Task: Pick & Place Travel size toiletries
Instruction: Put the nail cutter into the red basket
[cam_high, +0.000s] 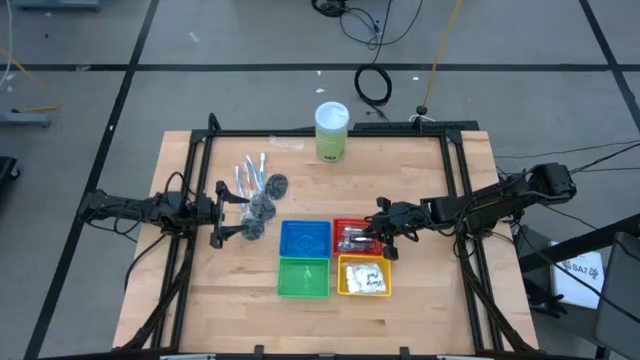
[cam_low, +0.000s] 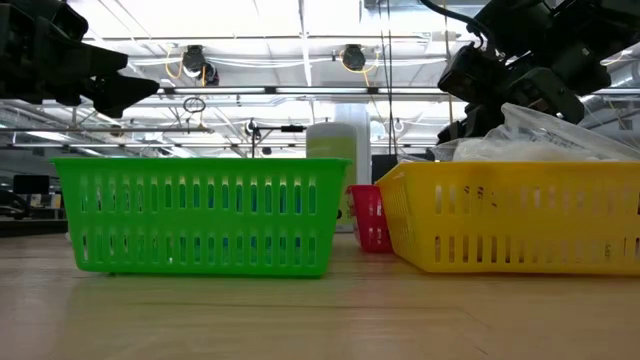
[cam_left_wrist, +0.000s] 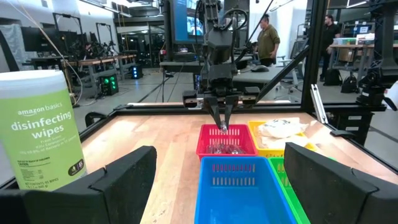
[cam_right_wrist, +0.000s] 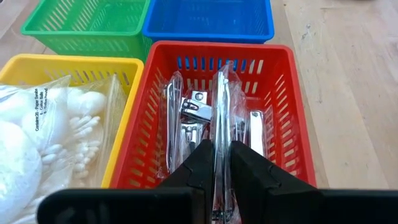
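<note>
Right wrist view shows the right pincer (cam_right_wrist: 216, 163) clamped on a clear-wrapped packet (cam_right_wrist: 221, 118) hanging over the red basket (cam_right_wrist: 283, 106), low centre of the frame, where shiny metal pieces in wrap (cam_right_wrist: 194, 111) already lie. To place it well, I would lower it until it sits among them, clear of the rim, then let go. Left of centre in the high view, the left pincer (cam_high: 216, 213) waits wide open beside loose toiletries (cam_high: 258, 188) on the table (cam_high: 420, 300).
</note>
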